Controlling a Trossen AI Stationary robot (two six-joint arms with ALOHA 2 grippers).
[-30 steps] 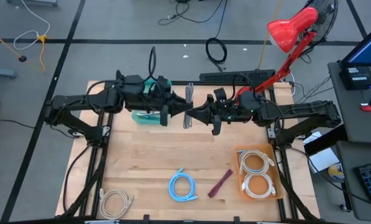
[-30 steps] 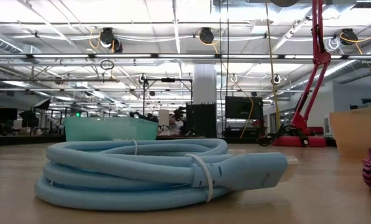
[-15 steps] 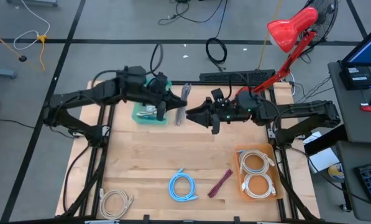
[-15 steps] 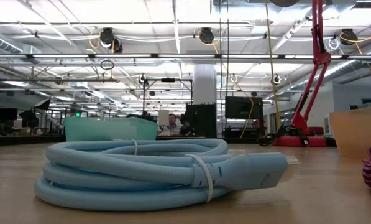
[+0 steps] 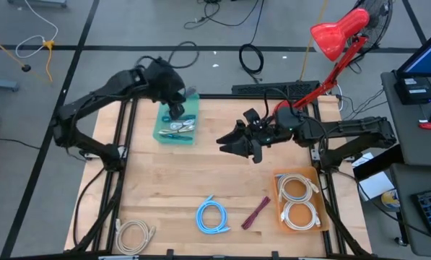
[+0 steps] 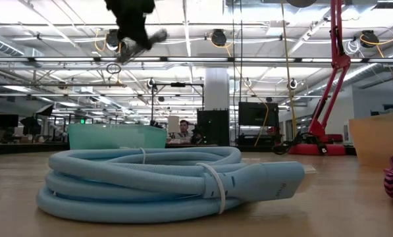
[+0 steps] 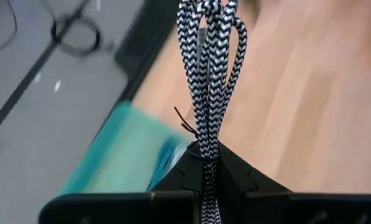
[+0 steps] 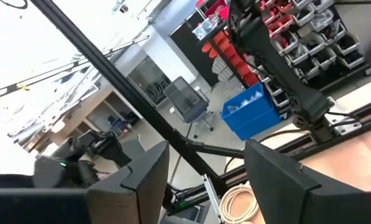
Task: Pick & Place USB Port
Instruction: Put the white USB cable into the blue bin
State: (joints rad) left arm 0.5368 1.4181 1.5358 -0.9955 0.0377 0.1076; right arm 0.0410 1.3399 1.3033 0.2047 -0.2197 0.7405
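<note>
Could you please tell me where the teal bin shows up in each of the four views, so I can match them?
High view: teal bin at the table's far left, under the left tool.
Low view: bin in the middle distance behind the blue cable coil.
Left wrist view: blurred teal shape beside the black-and-white braided cable.
Right wrist view: not in it.
Shared landmark: the left tool holding the braided cable.

Bare table [image 5: 164,173] between teal bin [image 5: 188,135] and blue cable [image 5: 213,216].
</note>
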